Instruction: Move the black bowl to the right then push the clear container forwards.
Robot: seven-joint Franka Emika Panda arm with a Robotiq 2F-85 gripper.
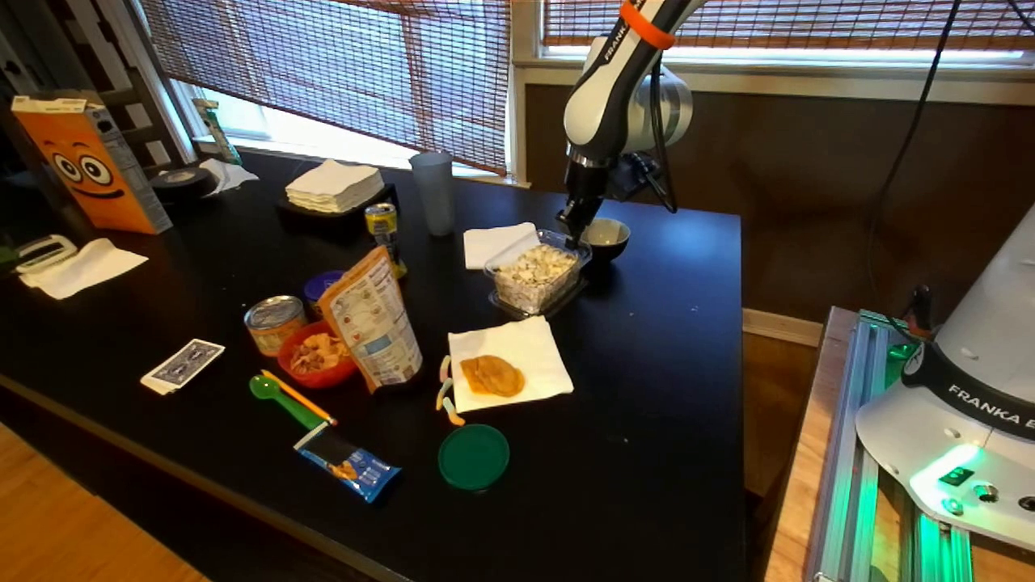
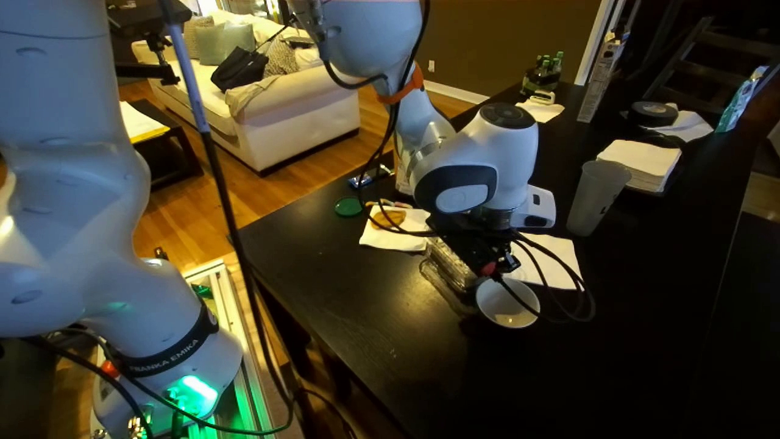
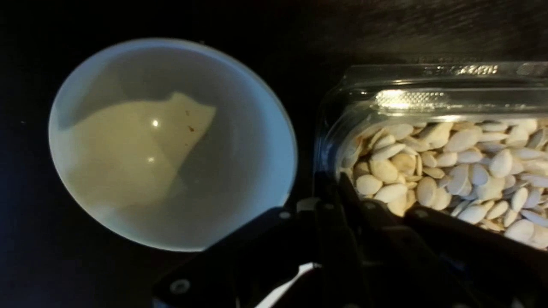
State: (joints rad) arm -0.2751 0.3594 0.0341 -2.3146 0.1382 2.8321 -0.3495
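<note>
The black bowl, dark outside and pale inside, stands upright on the dark table in both exterior views [image 1: 608, 239] [image 2: 507, 303]. It fills the left of the wrist view [image 3: 252, 141]. The clear container of pale seeds stands close beside it in both exterior views [image 1: 530, 295] [image 2: 454, 271] and at the right of the wrist view [image 3: 445, 81]. My gripper [image 3: 337, 184] has its fingers together at the container's end wall, on the bowl side. It shows at that rim in an exterior view [image 1: 572, 238]. I cannot tell whether the rim is between the fingertips.
A white napkin [image 1: 489, 244] lies beside the container, and another [image 1: 550, 364] holds a brown snack. A printed bag [image 1: 376, 331], a red bowl [image 1: 323, 376], a green lid [image 1: 474, 457] and a tall cup [image 1: 435, 194] stand around. Cables [image 2: 567, 305] hang loose near the bowl.
</note>
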